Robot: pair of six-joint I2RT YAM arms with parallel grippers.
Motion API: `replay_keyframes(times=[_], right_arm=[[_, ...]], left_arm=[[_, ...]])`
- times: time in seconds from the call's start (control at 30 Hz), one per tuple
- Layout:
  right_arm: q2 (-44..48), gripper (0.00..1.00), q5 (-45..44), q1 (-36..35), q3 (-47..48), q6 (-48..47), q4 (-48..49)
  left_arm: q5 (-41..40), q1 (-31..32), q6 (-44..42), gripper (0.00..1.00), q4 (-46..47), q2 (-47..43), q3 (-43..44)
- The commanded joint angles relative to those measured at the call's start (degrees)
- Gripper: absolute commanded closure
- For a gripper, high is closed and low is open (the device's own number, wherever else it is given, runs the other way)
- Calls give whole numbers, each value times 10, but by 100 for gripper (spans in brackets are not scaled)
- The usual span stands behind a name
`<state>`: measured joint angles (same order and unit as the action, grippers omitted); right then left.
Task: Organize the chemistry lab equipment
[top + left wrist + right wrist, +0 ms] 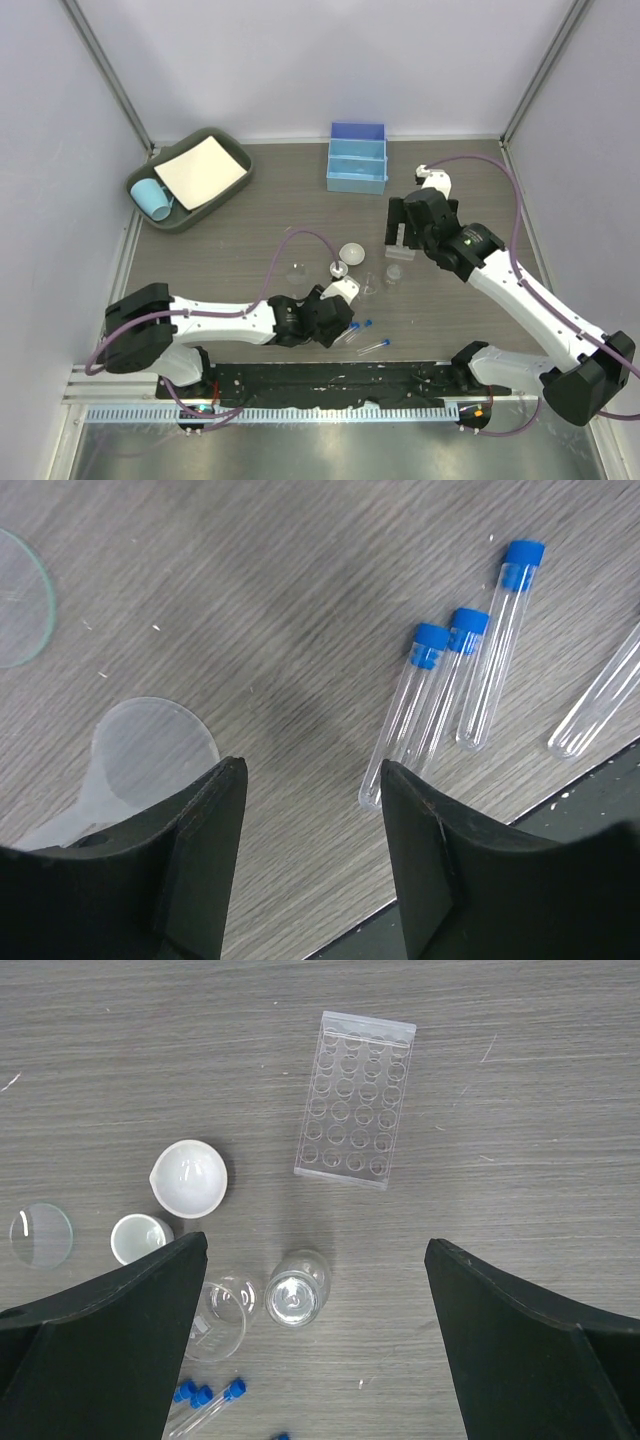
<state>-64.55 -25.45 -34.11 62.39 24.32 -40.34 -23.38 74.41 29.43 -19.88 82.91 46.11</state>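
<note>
Top external view, from the left: a grey tray (190,226) in the far left corner holds a light-blue cup (152,198) and a white sheet (201,171). On the wood-grain table (250,240) a watch glass (15,600) lies flat, and in front of it lies the clear funnel (150,750). The funnel's stem is mostly in view beside one finger of the left gripper (312,780), and whether they touch cannot be told. That gripper sits low near the front edge, its jaws partly apart with only table showing between them. Just right of it, three blue-capped tubes (440,695) lie flat side by side, with another clear tube (600,695) close by. At mid-table a white dish (189,1175), a smaller white dish (138,1237), a beaker (222,1317) and a flask (297,1288) stand near one another. Behind them, at the back of the table, stands a light-blue divided box (357,158). To the right of the cluster the clear tube rack (355,1100) lies flat. The right gripper (316,1245) hangs above it, jaws spread wide and holding nothing.
</note>
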Motion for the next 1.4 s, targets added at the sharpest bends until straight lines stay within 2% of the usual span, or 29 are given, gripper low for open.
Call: replay_keyframes(times=[0.0, 0.83, 1.37], right_arm=[[0, 4, 0, -8, -1, 2, 21], [-15, 4, -7, -24, -15, 4, 31], [-22, 4, -4, -31, -22, 4, 37]], left_arm=[[-17, 12, 5, 41, 27, 24, 21], [18, 25, -2, 47, 79, 40, -4], [4, 25, -3, 49, 98, 66, -16]])
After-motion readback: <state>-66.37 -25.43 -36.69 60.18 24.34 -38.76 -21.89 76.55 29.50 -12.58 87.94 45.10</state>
